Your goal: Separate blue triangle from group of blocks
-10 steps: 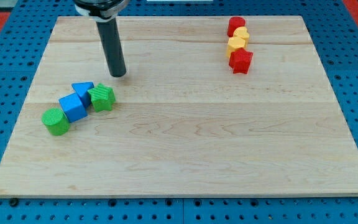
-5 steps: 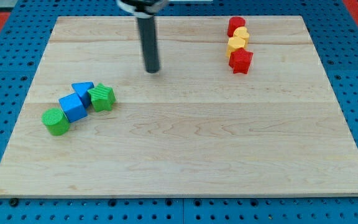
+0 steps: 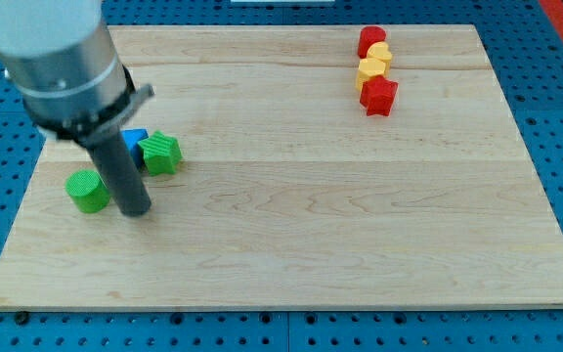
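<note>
The blue triangle (image 3: 136, 138) lies at the board's left; only a corner of it shows behind my rod. A green star-shaped block (image 3: 160, 154) touches it on its right. A green cylinder (image 3: 88, 191) lies below and to the left. The rod hides the blue cube that lies between them. My tip (image 3: 135, 209) rests on the board just right of the green cylinder and below the green star block. The arm's grey body covers the board's top-left part.
At the top right stands a column of blocks: a red block (image 3: 370, 40), a yellow block (image 3: 380, 54), another yellow block (image 3: 370, 71) and a red star-shaped block (image 3: 378, 96). The wooden board (image 3: 360, 225) lies on a blue pegboard.
My rod first moved right along the board's upper part, then swung down and left. It now stands in front of the blue blocks. The blocks have not visibly moved.
</note>
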### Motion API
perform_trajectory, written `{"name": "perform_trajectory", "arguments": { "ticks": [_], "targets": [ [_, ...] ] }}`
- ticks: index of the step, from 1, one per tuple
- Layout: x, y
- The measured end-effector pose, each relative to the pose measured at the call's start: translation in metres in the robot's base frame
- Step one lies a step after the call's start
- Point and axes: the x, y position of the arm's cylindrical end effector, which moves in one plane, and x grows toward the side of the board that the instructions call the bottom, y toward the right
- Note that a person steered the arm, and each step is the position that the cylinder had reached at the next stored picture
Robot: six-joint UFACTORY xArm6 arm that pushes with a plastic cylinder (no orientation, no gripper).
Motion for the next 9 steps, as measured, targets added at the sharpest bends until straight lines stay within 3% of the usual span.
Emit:
{"name": "perform_trajectory", "arguments": {
  "ticks": [1, 3, 5, 9],
  "targets": [
    [-0.038, -0.028],
    [-0.041, -0.014],
    [-0.100, 0.005],
    [-0.110, 0.024]
  ]
}}
